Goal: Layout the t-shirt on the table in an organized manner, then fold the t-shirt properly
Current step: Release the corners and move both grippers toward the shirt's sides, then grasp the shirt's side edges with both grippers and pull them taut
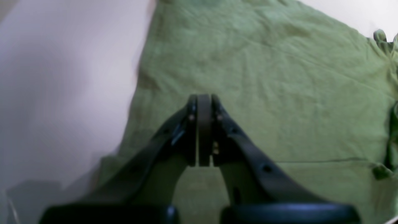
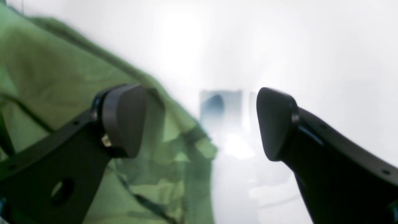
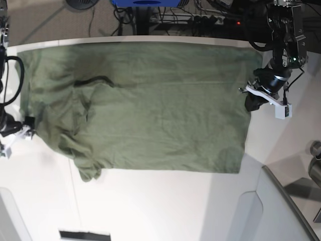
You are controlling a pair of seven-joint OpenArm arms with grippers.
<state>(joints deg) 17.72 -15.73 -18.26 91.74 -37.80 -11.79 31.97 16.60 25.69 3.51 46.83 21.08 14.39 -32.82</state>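
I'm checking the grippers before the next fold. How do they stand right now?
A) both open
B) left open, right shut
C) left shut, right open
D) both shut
C: the left gripper has its jaws pressed together above the t-shirt, while the right gripper shows a wide gap.

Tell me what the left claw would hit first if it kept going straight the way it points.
Most likely the t-shirt. The left claw is shut and aims across the green cloth, which fills the view ahead of its tips. How high it sits above the cloth is unclear, so the contact point is a guess.
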